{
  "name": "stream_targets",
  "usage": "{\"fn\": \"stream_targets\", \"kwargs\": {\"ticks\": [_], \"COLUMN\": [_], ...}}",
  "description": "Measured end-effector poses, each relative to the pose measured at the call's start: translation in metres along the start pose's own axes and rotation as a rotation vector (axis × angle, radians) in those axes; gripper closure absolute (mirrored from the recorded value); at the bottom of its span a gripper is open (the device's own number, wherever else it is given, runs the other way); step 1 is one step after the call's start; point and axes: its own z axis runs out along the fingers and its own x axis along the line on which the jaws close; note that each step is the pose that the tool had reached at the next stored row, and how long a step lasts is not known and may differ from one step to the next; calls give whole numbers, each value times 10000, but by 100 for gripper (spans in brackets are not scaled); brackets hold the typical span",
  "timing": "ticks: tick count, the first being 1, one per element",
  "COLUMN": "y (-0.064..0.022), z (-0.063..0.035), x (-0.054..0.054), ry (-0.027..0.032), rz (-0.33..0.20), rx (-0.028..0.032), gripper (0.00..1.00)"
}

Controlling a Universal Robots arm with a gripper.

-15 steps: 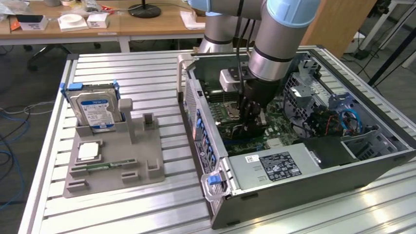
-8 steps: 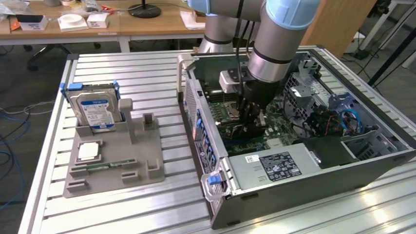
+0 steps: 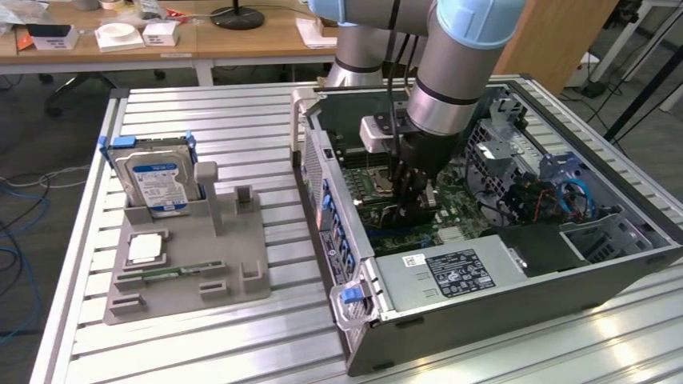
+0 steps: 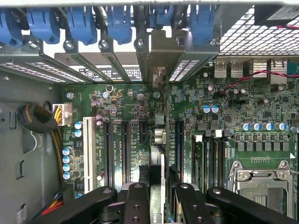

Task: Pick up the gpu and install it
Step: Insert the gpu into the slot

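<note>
The jaws are closed on the gpu (image 4: 158, 140), which appears edge-on in the wrist view as a thin strip running from between the black fingers (image 4: 136, 205) up to its metal bracket at the rear slot openings of the case. The gripper (image 4: 156, 196) holds the card upright over the motherboard (image 4: 261, 116), in line with one of the long expansion slots (image 4: 125, 149).

In the exterior view the gripper (image 3: 411, 204) is lowered inside the open computer case (image 3: 513, 240), in the left half of the case interior. The power supply (image 3: 453, 272) lies at 5 o'clock from the gripper. The processor socket (image 3: 376, 184) lies at 10 o'clock.

At 9 o'clock from the case, well apart on the table (image 3: 213, 352), stands a grey holder (image 3: 192, 272). It carries a hard drive (image 3: 158, 182) upright and a memory stick (image 3: 171, 272) lying flat.

Step in hand, by judgement: installation, with pickup complete. Whether the card edge is already in the slot cannot be told. Seating calls for a straight press along the slot line, with the bracket kept aligned to its rear opening and no tilt. Misalignment risks damage to the edge contacts.
</note>
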Motion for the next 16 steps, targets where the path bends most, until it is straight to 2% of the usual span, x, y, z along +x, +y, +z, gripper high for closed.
{"fn": "stream_targets", "kwargs": {"ticks": [16], "y": [1], "z": [-47], "x": [-5], "ry": [-13], "rz": [-33], "rx": [2], "gripper": [74]}}
